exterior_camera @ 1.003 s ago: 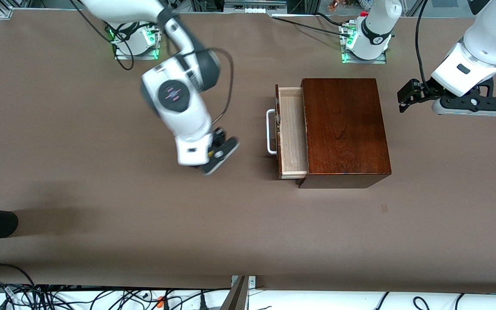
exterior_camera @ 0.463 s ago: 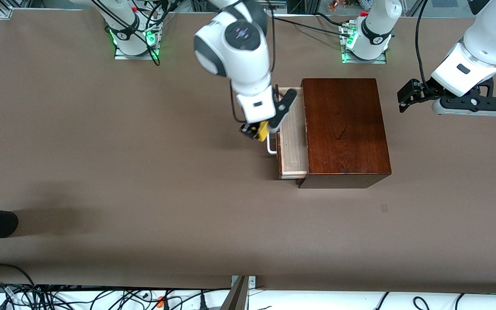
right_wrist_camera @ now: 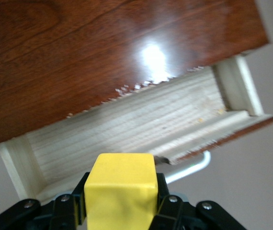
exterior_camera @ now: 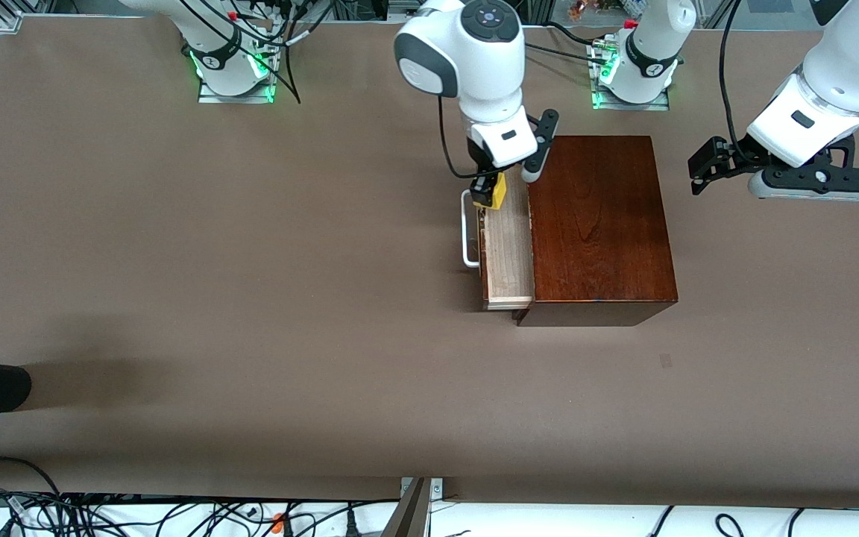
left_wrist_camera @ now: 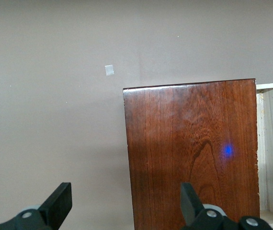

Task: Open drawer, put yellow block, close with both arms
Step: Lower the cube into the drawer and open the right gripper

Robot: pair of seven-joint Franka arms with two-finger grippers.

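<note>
The right tool (exterior_camera: 491, 191) pinches the yellow block (exterior_camera: 497, 192) tight and holds it up in the air, right over the open drawer (exterior_camera: 508, 250), at the drawer's end that lies farther from the front camera; in the right wrist view the yellow block (right_wrist_camera: 120, 189) sits between the black fingers (right_wrist_camera: 169, 203) with the pale wood floor of the drawer (right_wrist_camera: 141, 124) just below it; so the way to go looks like straight down.

The drawer is a long thin tray; its long side runs along the front of the dark wooden box (exterior_camera: 598, 227), and its short side is the way it slides out toward the right arm's end of the desk (exterior_camera: 176, 298); it is pulled out only part way, so the gap is narrow; the box's edge is on one side and the drawer front with the white handle (exterior_camera: 468, 228) is on the other; I think the block could bump either edge if it drifts sideways; along the long way there is lots of room.

The left tool (exterior_camera: 705, 170) waits with its fingers wide apart and nothing in them, up over the bare desk just beside the box, at the left arm's end; the right arm is the nearer one to the drawer.
</note>
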